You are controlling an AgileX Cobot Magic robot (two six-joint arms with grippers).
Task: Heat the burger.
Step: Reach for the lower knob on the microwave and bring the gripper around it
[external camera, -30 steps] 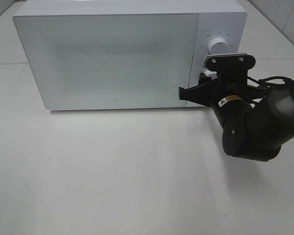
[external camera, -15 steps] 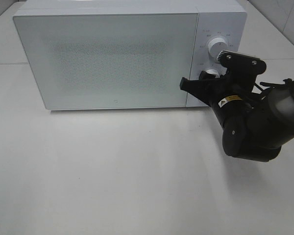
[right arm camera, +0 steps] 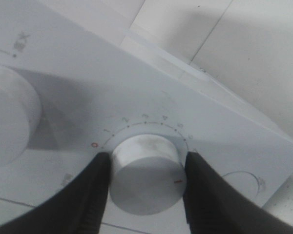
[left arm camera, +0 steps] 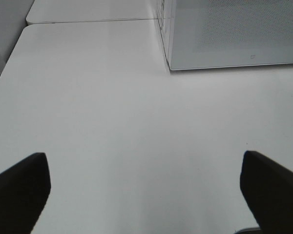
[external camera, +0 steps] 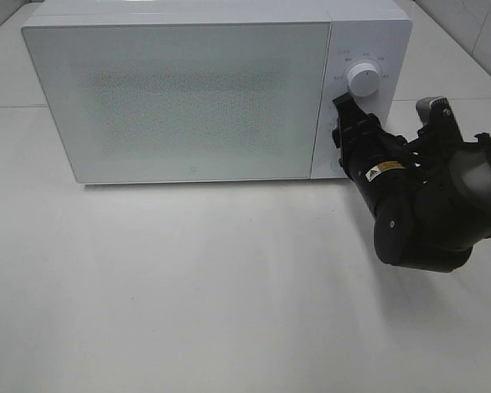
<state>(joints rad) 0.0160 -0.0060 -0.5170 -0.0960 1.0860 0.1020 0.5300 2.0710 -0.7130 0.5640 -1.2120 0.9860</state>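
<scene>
The burger is hidden; no view shows it. The white microwave [external camera: 180, 98] stands at the back of the table with its door closed. My right gripper [external camera: 342, 137] is pressed against the control panel. Its two black fingers [right arm camera: 90, 195] are clamped on either side of the lower white dial [right arm camera: 145, 174], which has a numbered scale around it. The upper dial [external camera: 364, 79] is free. My left gripper [left arm camera: 146, 195] hangs open over bare table, left of the microwave [left arm camera: 234, 34], with nothing between its fingers.
The white table [external camera: 188, 286] stretches in front of the microwave. A second dial [right arm camera: 10, 117] sits beside the gripped one in the right wrist view. A table seam [left arm camera: 88, 22] runs behind, and the table's left edge [left arm camera: 5, 63] shows in the left wrist view.
My right wrist has rolled while on the lower dial: its camera bracket swung from above the gripper round to the right side. The left arm has not moved.
</scene>
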